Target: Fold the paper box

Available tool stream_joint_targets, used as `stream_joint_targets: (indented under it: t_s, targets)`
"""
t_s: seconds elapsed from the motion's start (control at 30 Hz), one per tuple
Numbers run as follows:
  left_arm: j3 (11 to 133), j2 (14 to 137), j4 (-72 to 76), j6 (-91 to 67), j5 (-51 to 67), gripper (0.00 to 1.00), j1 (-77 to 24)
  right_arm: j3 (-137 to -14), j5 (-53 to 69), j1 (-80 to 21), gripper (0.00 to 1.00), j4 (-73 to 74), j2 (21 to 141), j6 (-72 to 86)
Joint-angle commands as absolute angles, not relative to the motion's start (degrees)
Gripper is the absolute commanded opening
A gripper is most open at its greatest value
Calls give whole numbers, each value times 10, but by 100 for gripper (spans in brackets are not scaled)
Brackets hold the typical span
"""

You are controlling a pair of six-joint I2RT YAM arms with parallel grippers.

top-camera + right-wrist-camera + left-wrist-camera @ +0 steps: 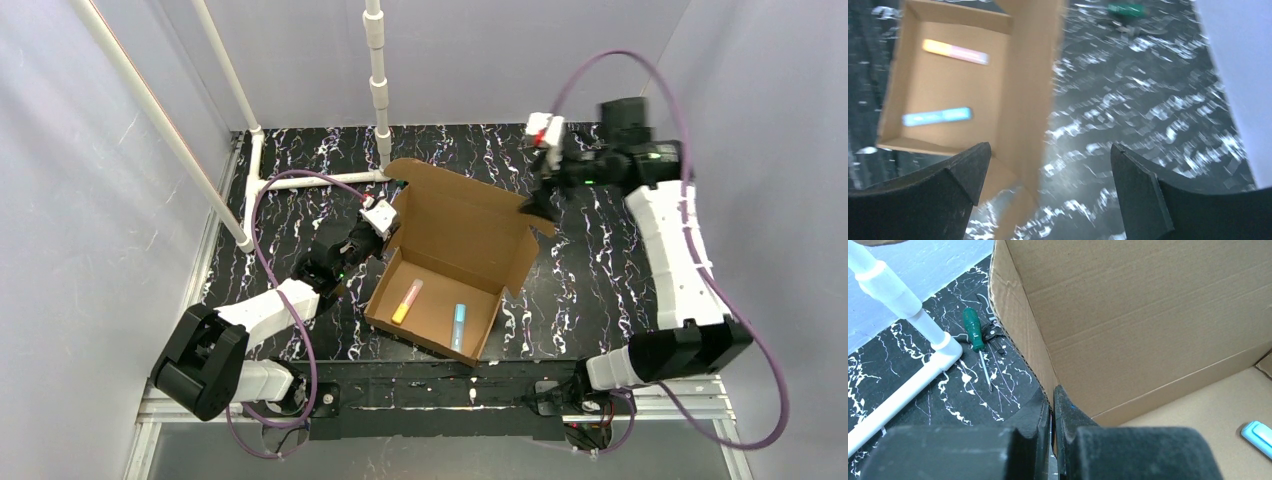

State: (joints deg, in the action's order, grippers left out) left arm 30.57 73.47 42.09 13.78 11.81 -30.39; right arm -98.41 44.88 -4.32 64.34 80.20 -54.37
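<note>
Cardboard of the corrugated paper box [1148,315] is pinched by left fingers [1068,412]; right fingers [960,172] spread.

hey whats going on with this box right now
Two robot arms are partway through folding a brown paper box. The left gripper is shut on the box's left wall. The right gripper hangs open by the right side of the raised lid, holding nothing. An orange marker and a blue marker lie inside. The lid is not yet closed.
</note>
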Motion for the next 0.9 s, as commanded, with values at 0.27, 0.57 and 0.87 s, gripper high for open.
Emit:
stream_joint_targets:
  t_s: [0.27, 0.57, 0.87]
  targets:
    - [301, 717, 439, 159, 121, 0, -309, -1030, 234, -275, 78, 593, 901, -330]
    - [308, 723, 439, 133, 112, 3, -309, -1052, 187, -280, 18, 582, 906, -333]
    - [325, 739, 438, 4, 188, 35, -310, -1057, 118, -280, 1, 561, 906, -368]
